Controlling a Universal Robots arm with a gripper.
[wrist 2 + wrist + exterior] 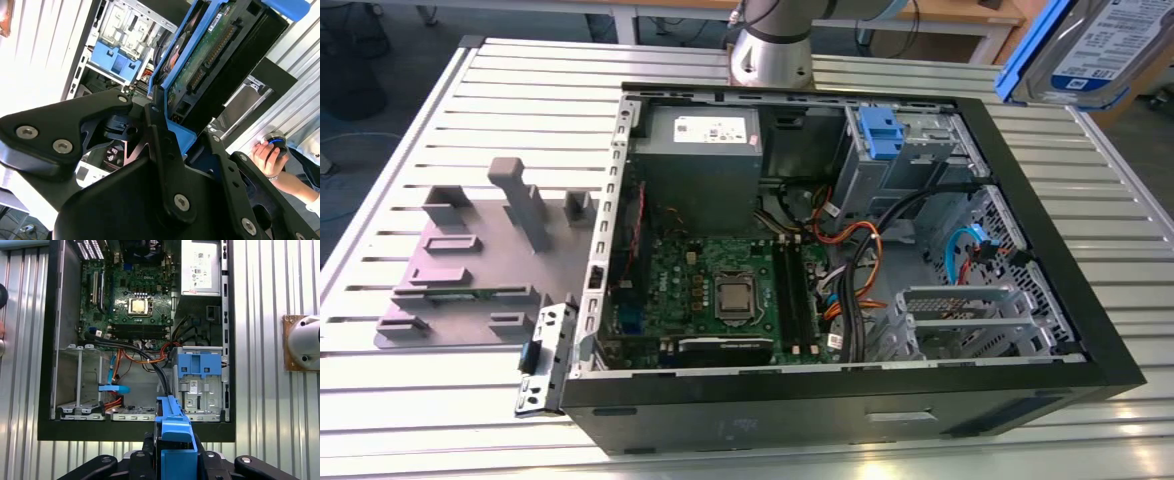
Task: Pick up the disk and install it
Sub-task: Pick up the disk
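1. Ribbed metal table [427,100] carries everything; a grey fixture block [480,260] lies on it at the exterior view's left.
2. An open black case [854,400] lies on its side on the table, motherboard [720,280] facing up and power supply [700,140] at the far wall.
3. The arm [774,45] rises from behind the case's far edge.
4. The grey bay [901,150] with its blue latch sits in the case's far corner, toward the exterior view's right. It shows again in the first wrist view [200,385], and its slot looks empty.
5. The disk [1087,50] hangs in the air, clear of the table, beyond the case's far corner on the exterior view's right, well apart from the bay and above it.
   - In the first wrist view the disk [172,430] is edge-on, its long axis running straight out from the claw toward the case.
   - That edge aims just beside the bay, not yet in line with the slot, I judge.
6. The claw [182,135] is clamped on the disk [210,55] by its blue carrier, circuit side showing, one black finger on each side. The claw [172,462] looks down on the case.
7. A person's hand [265,155] rests on a round knob off to the side.
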